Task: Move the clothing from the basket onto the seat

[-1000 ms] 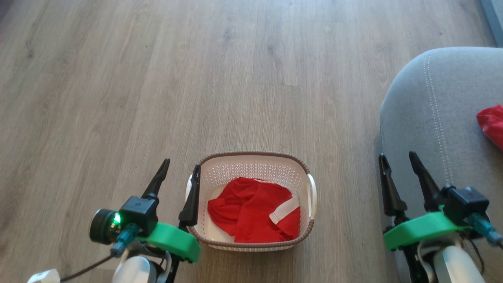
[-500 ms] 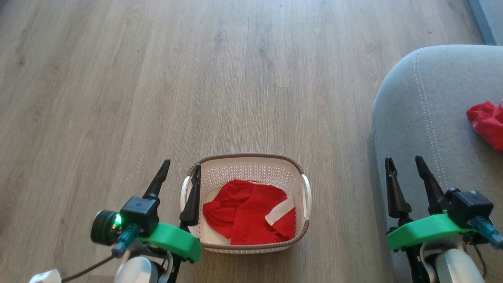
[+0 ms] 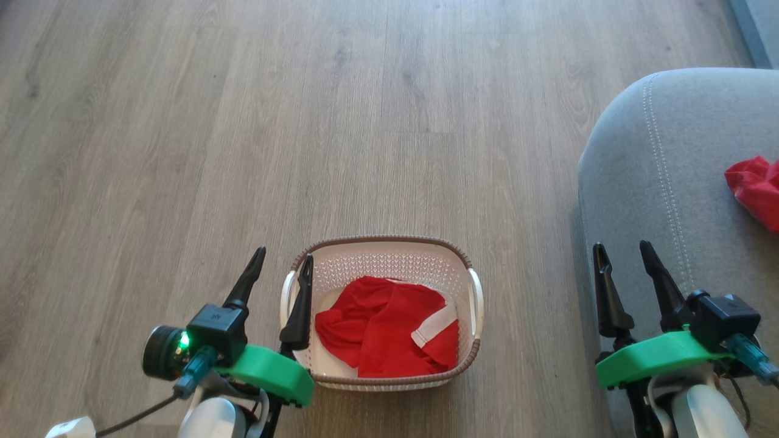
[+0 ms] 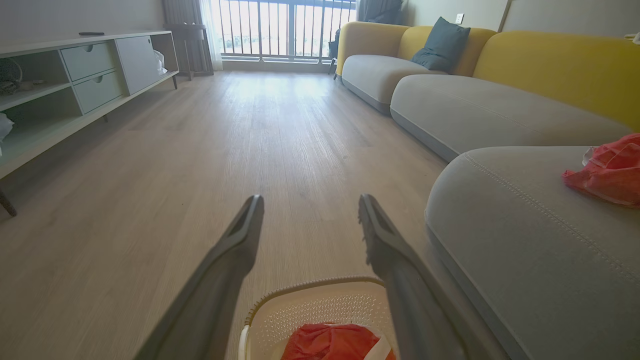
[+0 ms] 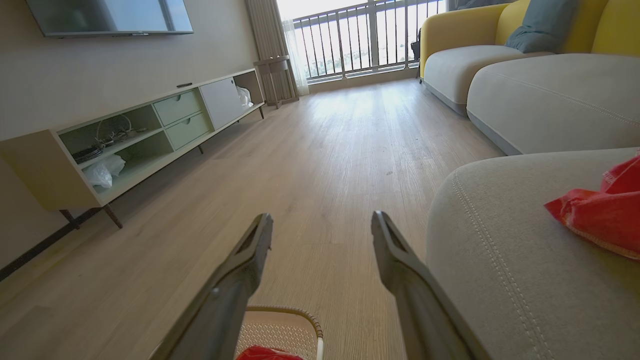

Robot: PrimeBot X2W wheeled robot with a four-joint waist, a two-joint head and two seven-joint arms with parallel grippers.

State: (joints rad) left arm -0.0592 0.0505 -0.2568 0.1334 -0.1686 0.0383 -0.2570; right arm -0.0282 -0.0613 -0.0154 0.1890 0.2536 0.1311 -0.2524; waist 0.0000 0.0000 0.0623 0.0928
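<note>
Red clothing [image 3: 386, 325] with a white band lies crumpled in the cream basket [image 3: 380, 248] on the floor; the basket [image 4: 320, 295] and its red clothing [image 4: 330, 342] also show low in the left wrist view. Another red garment [image 3: 754, 190] rests on the grey seat [image 3: 681, 182] at the right. My left gripper [image 3: 285, 258] hovers open at the basket's left handle, one finger over the rim. My right gripper [image 3: 622, 250] is open above the seat's left edge, holding nothing. The seat [image 5: 510, 260] and its red garment [image 5: 600, 212] show in the right wrist view.
Wood-plank floor [image 3: 304, 121] stretches ahead and to the left. A long low TV cabinet [image 5: 150, 135] lines the left wall, and a yellow-backed sofa [image 4: 475, 95] with a dark cushion runs along the right beyond the seat.
The head view has shifted slightly, so basket and seat sit a little further left than a second ago. Both grippers stay open with a slight move to the right relative to the scene.
</note>
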